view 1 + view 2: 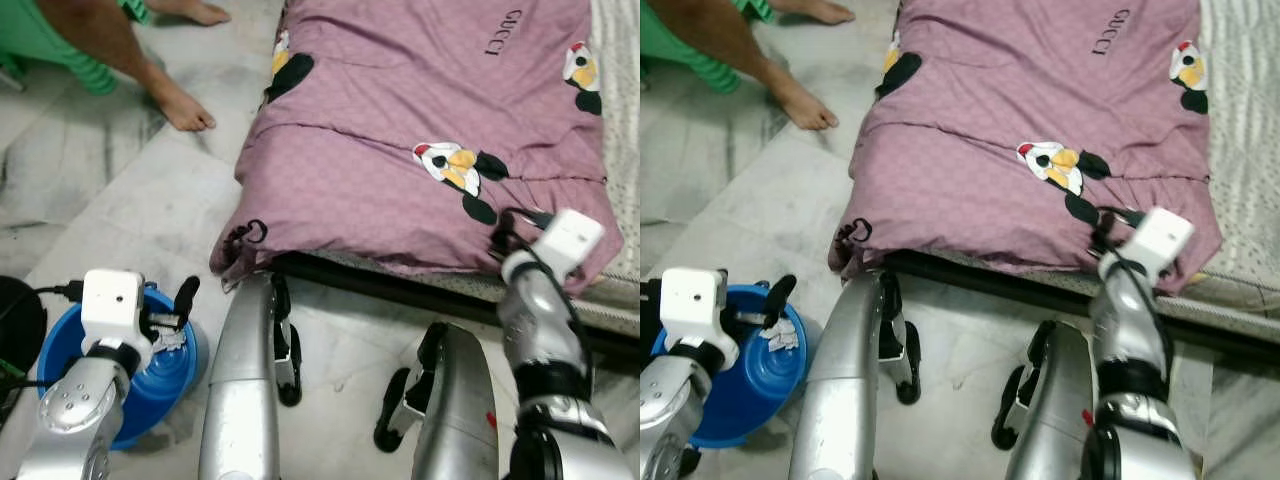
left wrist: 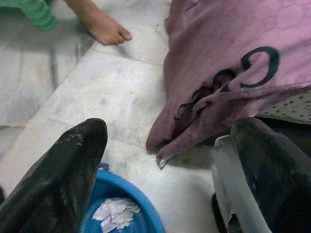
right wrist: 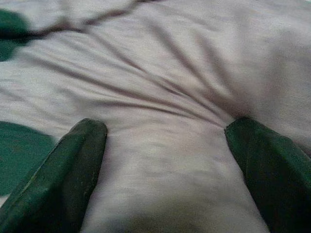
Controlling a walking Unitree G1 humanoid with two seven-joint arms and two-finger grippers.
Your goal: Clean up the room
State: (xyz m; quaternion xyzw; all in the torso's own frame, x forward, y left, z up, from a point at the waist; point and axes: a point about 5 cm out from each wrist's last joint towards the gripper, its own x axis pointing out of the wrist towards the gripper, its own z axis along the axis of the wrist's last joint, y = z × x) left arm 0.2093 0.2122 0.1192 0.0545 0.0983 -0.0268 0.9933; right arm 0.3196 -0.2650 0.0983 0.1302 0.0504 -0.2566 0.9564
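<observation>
A blue basin [image 1: 160, 392] stands on the marble floor at my lower left, with crumpled white paper [image 2: 115, 213] lying inside it. My left gripper [image 2: 170, 131] hovers open just above the basin's rim, nothing between its fingers. A purple blanket [image 1: 420, 100] with cartoon prints covers the bed ahead and droops over its near edge. My right gripper [image 3: 165, 126] is open, and both fingers press into the blanket's wrinkled cloth near the bed's front right corner [image 1: 505, 228].
A person's bare foot [image 1: 185, 108] and leg rest on the floor at the back left, beside something green [image 1: 60, 45]. The mattress [image 1: 620, 100] shows at the right. A dark object with a cable [image 1: 15, 320] sits left of the basin.
</observation>
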